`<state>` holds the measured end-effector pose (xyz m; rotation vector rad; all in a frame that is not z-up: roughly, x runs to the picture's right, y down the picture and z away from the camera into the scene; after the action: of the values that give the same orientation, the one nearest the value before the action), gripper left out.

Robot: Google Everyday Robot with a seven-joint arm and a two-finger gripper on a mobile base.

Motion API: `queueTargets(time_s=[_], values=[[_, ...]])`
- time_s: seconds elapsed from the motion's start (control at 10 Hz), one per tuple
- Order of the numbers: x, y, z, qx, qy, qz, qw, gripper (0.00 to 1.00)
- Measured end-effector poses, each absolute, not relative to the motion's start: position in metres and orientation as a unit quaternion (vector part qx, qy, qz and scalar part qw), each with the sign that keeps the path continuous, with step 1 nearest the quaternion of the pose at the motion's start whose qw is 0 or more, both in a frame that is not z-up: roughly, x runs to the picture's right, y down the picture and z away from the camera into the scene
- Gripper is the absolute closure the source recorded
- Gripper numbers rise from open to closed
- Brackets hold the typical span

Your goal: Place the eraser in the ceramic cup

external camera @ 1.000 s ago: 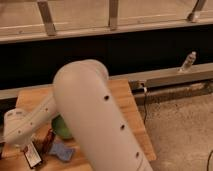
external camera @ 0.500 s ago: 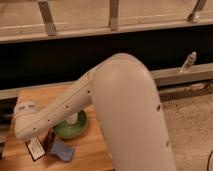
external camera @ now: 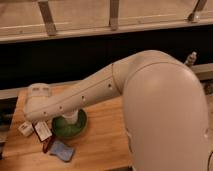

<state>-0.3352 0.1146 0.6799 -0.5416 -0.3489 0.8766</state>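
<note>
Has brought the white two-finger pincer rightward across the pale wooden bench within the last second, from well left of the shallow green bowl to just left of its rim. Keeps it clamped shut, apparently on the slim flat white eraser with dark and reddish wrapper markings. Suggests the carry is still in its earlier part, with release not yet due. Shows the eraser hanging slightly tilted, just left of the bowl, above the blue-grey squarish pad lying on the bench to the bowl's front left. Finds the small pale ceramic cup at the bowl's middle; cannot tell whether inside it or just behind, with the rim hidden under the thick white arm. Probably calls for a short shift right, to above that rim.
</note>
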Motion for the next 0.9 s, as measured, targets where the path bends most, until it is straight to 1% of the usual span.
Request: queueTargets(time_s=[0.3,0.5,0.6,0.9], values=[[-0.311,0.058,0.682,-0.234,-0.197,0.428,0.851,1.0],[-0.293,0.023,0.674,-0.207,-0.221,0.431,0.85,1.0],[-0.284,0.014,0.673,-0.199,-0.23,0.432,0.849,1.0],[-0.287,0.015,0.672,-0.2,-0.232,0.43,0.849,1.0]])
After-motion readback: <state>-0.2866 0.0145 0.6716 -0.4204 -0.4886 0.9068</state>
